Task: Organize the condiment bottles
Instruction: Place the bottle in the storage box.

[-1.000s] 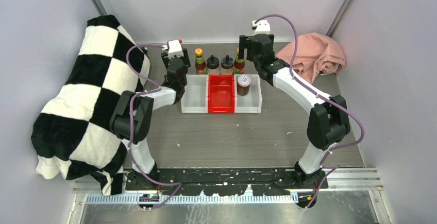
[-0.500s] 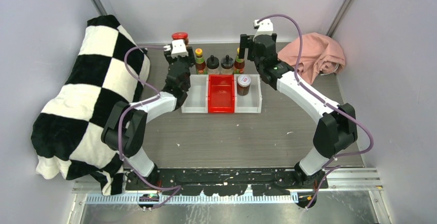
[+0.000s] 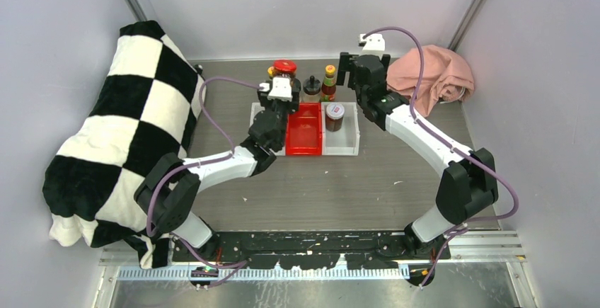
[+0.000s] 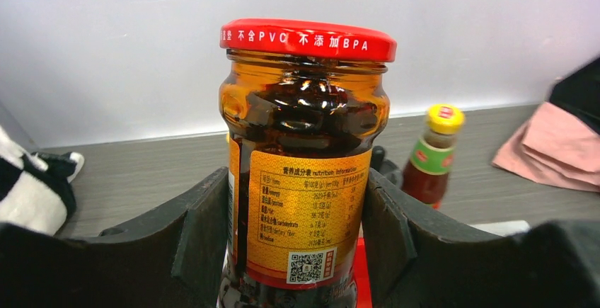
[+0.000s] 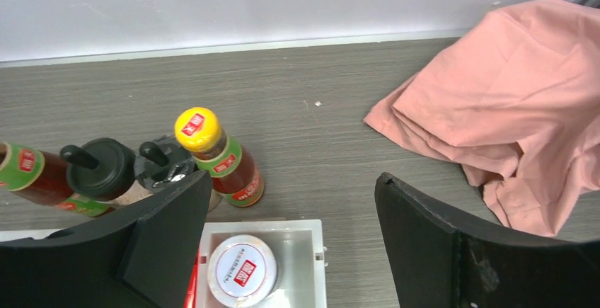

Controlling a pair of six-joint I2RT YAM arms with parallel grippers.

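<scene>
My left gripper is shut on a red-lidded dark jar with a yellow label and holds it upright in the air, above the back of the left white bin and the red bin. In the left wrist view the jar sits between both fingers. My right gripper is open and empty, hovering above the right white bin's back edge. A white-topped dark jar stands in that bin. Behind the bins stand a yellow-capped sauce bottle, two black-lidded shakers and a second sauce bottle.
Three bins sit in a row: a white one partly under my left arm, a red one, a white one. A checkered blanket lies at the left, a pink cloth at the back right. The back wall is close behind the bottles.
My left gripper has carried the red-lidded jar to the right, from left of the bins to above them. My right gripper has drifted slightly right and stays open.
</scene>
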